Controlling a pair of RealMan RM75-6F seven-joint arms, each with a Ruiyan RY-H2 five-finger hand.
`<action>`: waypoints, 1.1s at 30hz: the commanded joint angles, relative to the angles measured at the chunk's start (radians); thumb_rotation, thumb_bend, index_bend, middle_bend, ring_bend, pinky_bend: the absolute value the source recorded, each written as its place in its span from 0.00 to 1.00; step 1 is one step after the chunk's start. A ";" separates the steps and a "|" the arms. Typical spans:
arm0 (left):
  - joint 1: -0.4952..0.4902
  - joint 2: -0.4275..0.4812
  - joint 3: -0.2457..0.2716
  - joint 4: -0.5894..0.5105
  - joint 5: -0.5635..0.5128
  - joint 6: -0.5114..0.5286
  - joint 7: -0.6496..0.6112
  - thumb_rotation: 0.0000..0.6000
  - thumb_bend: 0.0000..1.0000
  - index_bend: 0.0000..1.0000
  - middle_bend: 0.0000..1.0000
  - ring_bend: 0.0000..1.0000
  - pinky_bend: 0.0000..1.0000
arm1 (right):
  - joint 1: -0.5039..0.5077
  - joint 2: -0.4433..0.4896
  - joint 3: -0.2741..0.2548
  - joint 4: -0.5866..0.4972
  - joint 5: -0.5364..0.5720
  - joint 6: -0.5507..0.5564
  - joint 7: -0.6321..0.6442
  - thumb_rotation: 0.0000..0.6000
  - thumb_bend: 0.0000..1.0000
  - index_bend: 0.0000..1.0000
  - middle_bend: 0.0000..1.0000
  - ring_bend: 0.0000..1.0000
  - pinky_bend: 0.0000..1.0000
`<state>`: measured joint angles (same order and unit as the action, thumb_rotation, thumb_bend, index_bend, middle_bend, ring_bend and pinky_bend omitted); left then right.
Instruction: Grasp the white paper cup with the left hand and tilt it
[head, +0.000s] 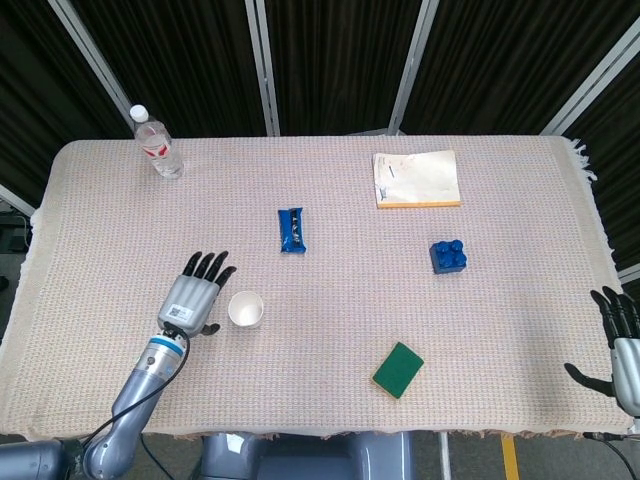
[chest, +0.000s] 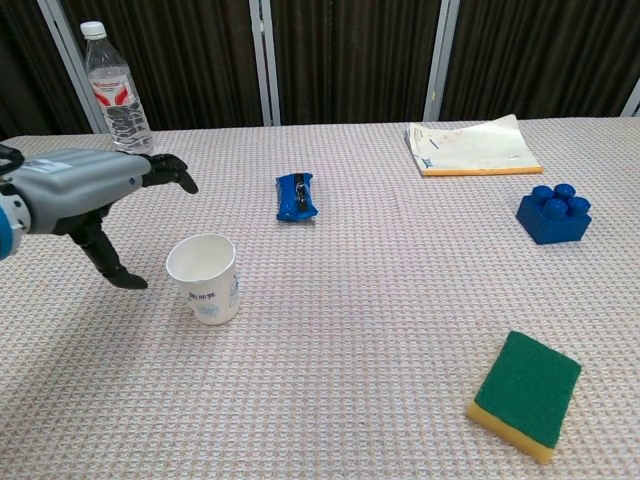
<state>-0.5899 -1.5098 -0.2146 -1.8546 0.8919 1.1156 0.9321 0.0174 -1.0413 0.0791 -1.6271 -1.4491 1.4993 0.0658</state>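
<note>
My left robot hand hovered just beside the white paper cup, fingers spread, holding nothing. Cup stood upright on the desk. Grasp and tilt not yet done.

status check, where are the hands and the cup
Left hand open beside white paper cup, not touching. Right hand open at table edge. Cup upright, nothing between.
</note>
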 joint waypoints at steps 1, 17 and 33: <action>-0.045 -0.039 -0.003 0.020 -0.056 0.003 0.034 1.00 0.00 0.13 0.00 0.00 0.00 | 0.000 0.002 0.001 0.001 0.001 -0.002 0.004 1.00 0.00 0.00 0.00 0.00 0.00; -0.141 -0.117 0.012 0.078 -0.168 0.016 0.054 1.00 0.10 0.29 0.00 0.00 0.00 | 0.001 0.005 0.002 0.005 0.001 -0.004 0.021 1.00 0.00 0.00 0.00 0.00 0.00; -0.103 -0.103 0.021 0.096 -0.081 0.024 -0.190 1.00 0.16 0.43 0.00 0.00 0.00 | 0.001 0.004 0.000 0.001 -0.001 -0.005 0.009 1.00 0.00 0.00 0.00 0.00 0.00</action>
<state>-0.7099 -1.6174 -0.1950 -1.7715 0.7776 1.1473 0.7999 0.0182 -1.0374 0.0787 -1.6258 -1.4499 1.4945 0.0752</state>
